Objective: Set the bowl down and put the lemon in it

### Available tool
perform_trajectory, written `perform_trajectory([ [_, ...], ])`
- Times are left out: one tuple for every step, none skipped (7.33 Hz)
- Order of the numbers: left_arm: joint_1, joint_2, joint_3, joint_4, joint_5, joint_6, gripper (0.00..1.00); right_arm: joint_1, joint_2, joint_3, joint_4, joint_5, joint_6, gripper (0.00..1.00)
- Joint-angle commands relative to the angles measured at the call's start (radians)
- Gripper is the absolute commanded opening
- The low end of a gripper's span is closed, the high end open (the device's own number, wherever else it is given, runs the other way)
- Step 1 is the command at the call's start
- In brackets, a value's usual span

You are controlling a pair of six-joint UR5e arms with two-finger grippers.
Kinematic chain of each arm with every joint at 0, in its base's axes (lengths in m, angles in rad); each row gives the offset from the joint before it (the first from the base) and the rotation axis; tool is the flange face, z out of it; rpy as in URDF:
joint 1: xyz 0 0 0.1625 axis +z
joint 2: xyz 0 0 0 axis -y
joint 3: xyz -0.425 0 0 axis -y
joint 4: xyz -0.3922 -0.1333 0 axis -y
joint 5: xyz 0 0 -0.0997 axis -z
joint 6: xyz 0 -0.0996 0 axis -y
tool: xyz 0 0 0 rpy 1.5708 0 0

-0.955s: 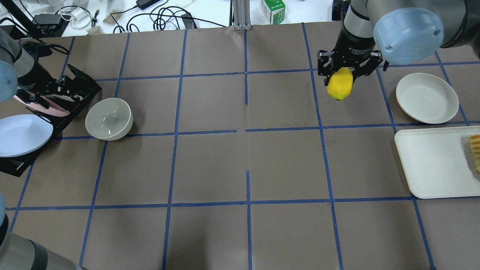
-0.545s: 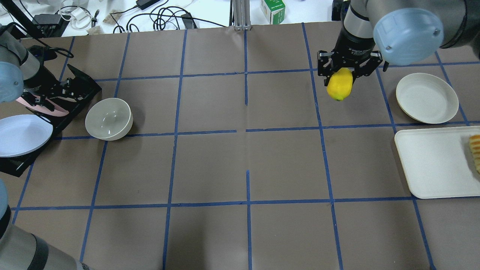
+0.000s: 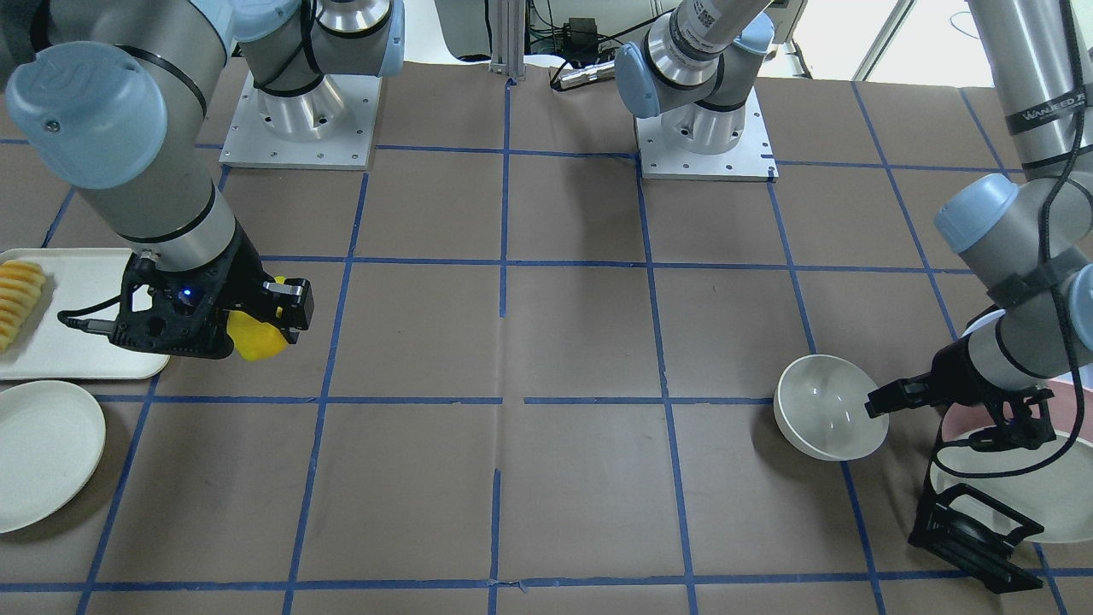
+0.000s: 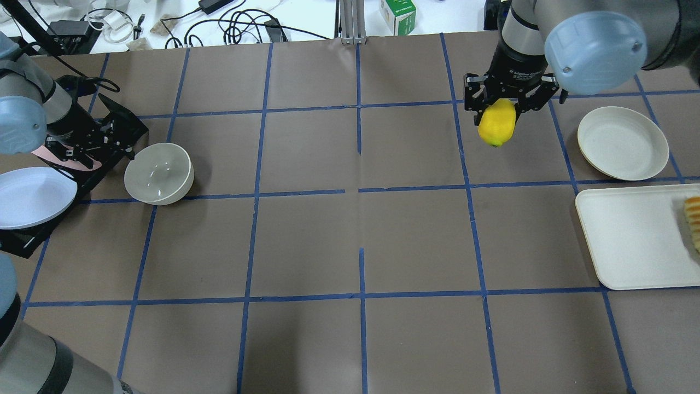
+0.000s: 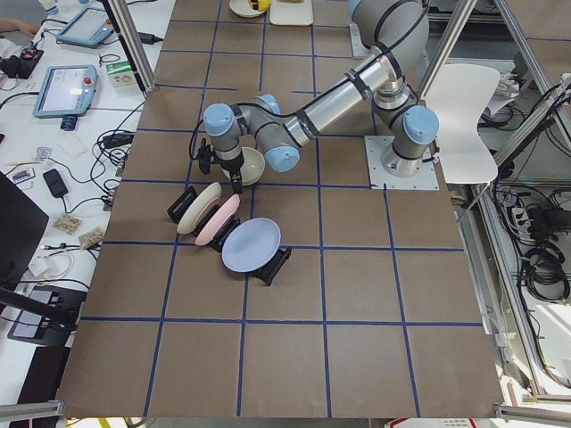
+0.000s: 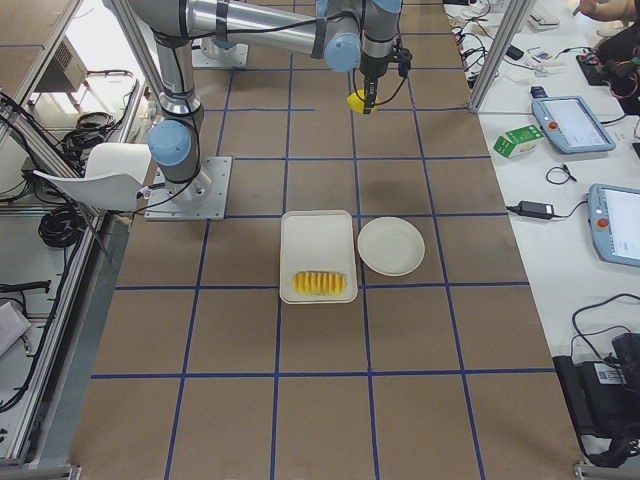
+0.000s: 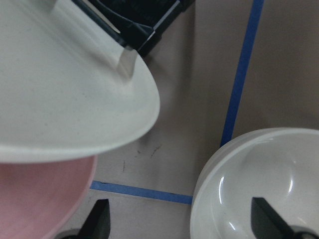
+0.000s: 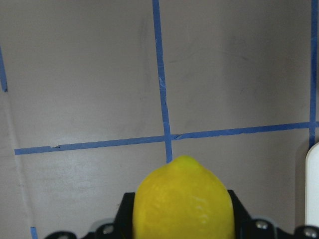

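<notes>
The off-white bowl (image 4: 158,174) stands upright on the table at the left in the top view, but at the right in the front view (image 3: 828,418) and the left wrist view (image 7: 264,184). My left gripper (image 4: 101,155) is open just left of it; in the left wrist view (image 7: 182,221) one fingertip is over the bowl's inside and the other is outside its rim. My right gripper (image 4: 499,113) is shut on the yellow lemon (image 4: 496,130) and holds it above the table at the far right. The lemon also fills the bottom of the right wrist view (image 8: 183,199).
A black rack (image 4: 117,123) with a pale blue plate (image 4: 33,197) and a pink plate (image 7: 45,194) stands below and to the left of my left gripper. A flat white plate (image 4: 622,143) and a white tray (image 4: 629,241) with ridged yellow slices (image 4: 693,221) lie at the right.
My left gripper has moved right from over the rack toward the bowl's left rim. My right gripper and the lemon have barely moved.
</notes>
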Motion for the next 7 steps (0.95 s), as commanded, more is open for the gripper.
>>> perform_trajectory([
  [0.001, -0.024, -0.007, 0.003, -0.052, 0.004, 0.86, -0.001, 0.001, 0.000, 0.000, 0.000, -0.001, 0.21],
  [-0.001, -0.035, -0.004, 0.003, -0.053, 0.006, 0.35, -0.001, 0.001, 0.001, 0.000, 0.000, -0.001, 0.21],
  [-0.001, -0.041, -0.004, 0.003, -0.055, -0.002, 0.19, -0.001, -0.001, 0.000, 0.000, 0.006, 0.000, 0.21],
  [-0.001, -0.041, -0.005, 0.001, -0.057, -0.007, 0.00, -0.001, -0.001, 0.000, 0.000, 0.006, 0.000, 0.21],
  [-0.002, -0.040, -0.005, 0.001, -0.057, -0.008, 0.00, 0.000, -0.001, 0.000, -0.001, 0.006, 0.000, 0.21],
  [-0.009, -0.038, -0.005, -0.002, -0.053, -0.017, 0.00, 0.000, -0.001, 0.000, 0.000, 0.006, 0.000, 0.21],
  [-0.022, -0.029, 0.004, -0.002, -0.058, -0.027, 0.00, 0.000, -0.001, 0.000, 0.000, 0.006, 0.000, 0.21],
])
